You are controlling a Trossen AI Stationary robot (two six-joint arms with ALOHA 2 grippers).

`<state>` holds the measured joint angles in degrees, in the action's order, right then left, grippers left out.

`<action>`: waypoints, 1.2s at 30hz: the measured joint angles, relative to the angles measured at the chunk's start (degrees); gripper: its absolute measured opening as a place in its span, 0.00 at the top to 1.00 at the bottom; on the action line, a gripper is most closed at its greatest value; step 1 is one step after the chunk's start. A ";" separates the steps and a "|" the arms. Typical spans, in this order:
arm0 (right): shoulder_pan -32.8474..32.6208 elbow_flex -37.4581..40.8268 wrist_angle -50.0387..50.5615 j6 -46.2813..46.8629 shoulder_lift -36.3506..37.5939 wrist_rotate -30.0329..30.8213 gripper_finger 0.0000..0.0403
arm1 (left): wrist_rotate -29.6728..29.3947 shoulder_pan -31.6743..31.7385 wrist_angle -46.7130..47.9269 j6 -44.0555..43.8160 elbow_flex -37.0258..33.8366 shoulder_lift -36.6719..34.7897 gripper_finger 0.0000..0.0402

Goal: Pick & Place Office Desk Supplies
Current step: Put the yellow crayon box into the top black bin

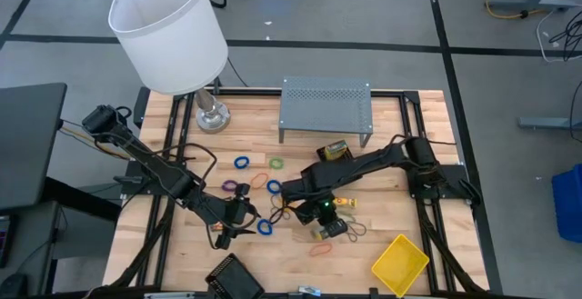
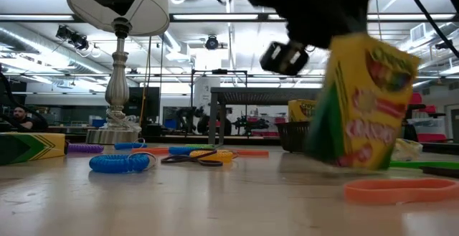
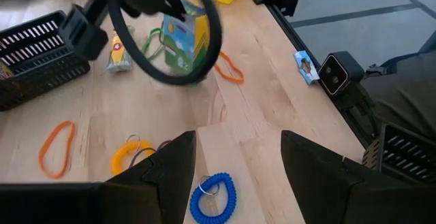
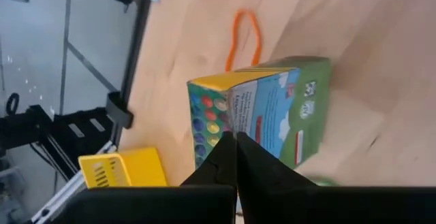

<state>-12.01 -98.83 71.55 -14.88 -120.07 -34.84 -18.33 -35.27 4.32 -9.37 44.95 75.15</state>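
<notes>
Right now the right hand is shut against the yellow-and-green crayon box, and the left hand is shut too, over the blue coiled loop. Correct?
Not quite: the left hand is open, per the left wrist view, over the blue coiled loop. The right hand is indeed shut against the yellow-and-green crayon box.

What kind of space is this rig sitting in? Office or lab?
Most likely a lab or workshop, not an office. The wooden table stands on a taped concrete floor, the low view shows bare ceiling strip lights over more benches, and cables trail across the floor.
</notes>
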 joint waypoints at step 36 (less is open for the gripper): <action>-0.84 -1.10 -0.85 4.05 0.35 16.14 1.00 | 0.33 0.02 -0.55 -0.01 -0.02 0.01 0.45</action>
<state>-12.85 -99.94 70.70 -10.83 -119.72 -18.69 -18.00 -35.24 3.77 -9.37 44.93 75.16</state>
